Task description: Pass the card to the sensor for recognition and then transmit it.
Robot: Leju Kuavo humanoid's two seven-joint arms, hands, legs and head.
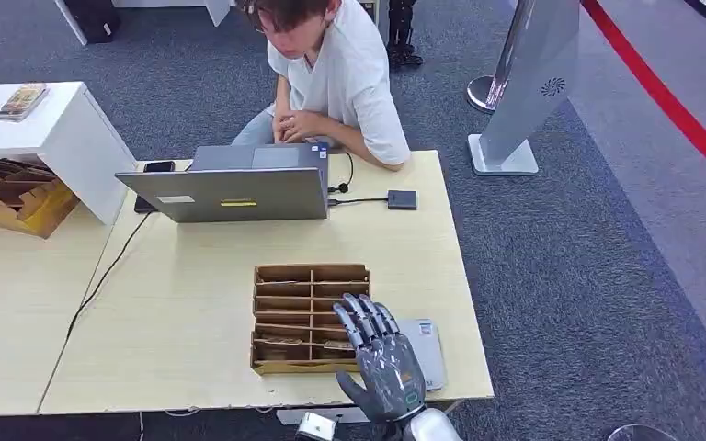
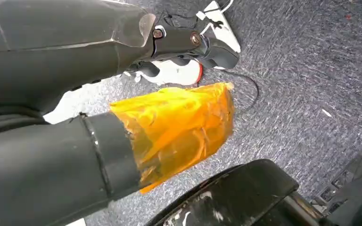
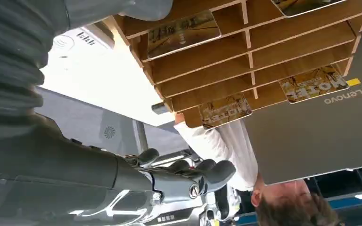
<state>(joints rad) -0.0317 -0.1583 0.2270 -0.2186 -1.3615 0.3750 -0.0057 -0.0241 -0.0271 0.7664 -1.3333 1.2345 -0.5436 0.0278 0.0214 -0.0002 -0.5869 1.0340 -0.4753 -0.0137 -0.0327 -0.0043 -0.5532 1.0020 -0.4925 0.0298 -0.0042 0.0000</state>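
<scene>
A: Card — the printed, yellowish hotel-style cards [image 3: 184,32] stand upright in the compartments of the brown cardboard divider tray [image 1: 310,274] on the pale wooden table [image 1: 193,303]. In the right wrist view I can make out several of them, one per slot, in separate compartments; another card [image 3: 313,84] reads "HOTEL".

B: And the right hand [image 1: 381,354]?

A: It hovers over the tray's near right corner, fingers [image 1: 360,317] stretched forward and slightly apart, holding nothing. The fingertips lie above the right-hand column of slots. Whether they touch the cardboard, I cannot tell.

B: The sensor?

A: A flat grey card reader [image 1: 426,349] lies on the table just beside the tray, on its right, partly covered by the hand.

B: The left hand?

A: The left wrist view looks down at grey carpet with dark fingers [image 2: 198,44] curled near a white base; from that I cannot tell if the left hand [image 2: 188,47] holds anything, so I leave its state open.

B: What else is on the table?

A: Beyond the tray, a grey Lenovo laptop [image 1: 230,188] stands open with its lid toward the robot. A small dark square box [image 1: 402,199] lies to its right, joined by a cable. A person in a white T-shirt [image 1: 349,78] sits behind the laptop, leaning on the far edge. A white cabinet [image 1: 55,138] stands at the left.
</scene>
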